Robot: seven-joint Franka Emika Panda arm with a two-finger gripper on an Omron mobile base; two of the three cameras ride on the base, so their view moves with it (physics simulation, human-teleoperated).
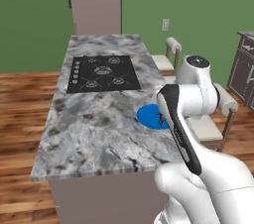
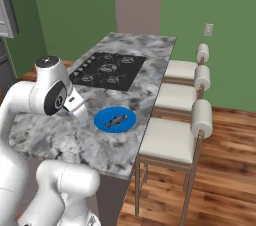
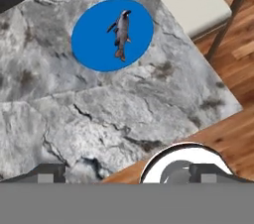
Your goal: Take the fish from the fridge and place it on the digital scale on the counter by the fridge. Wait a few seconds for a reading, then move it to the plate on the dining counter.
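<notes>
The fish point(image 3: 120, 33) is seen lying flat on the blue plate point(image 3: 92, 44), slightly toward 3 o'clock of the plate's middle in the hand view, with its length running roughly from 12 to 6 o'clock. In the right base view the fish point(image 2: 116, 119) is found at the centre of the plate point(image 2: 104, 122), nothing touching it. The plate is set on the marble bench point(image 2: 60, 140), near the edge that faces the stools point(image 2: 172, 137). From the plate, the black cooktop point(image 2: 107, 70) is placed at about 11 o'clock in the right base view, well apart from it. In the left base view the plate point(image 1: 148, 116) is partly covered by the arm, and the cooktop point(image 1: 103, 73) is seen at 11 o'clock of it.

The gripper point(image 3: 129, 174) is held above the bench, away from the plate; its fingertips point(image 3: 49, 173) are spread wide apart at the bottom of the hand view, and nothing is held between them. A wooden floor point(image 3: 233, 104) is seen beyond the bench edge.
</notes>
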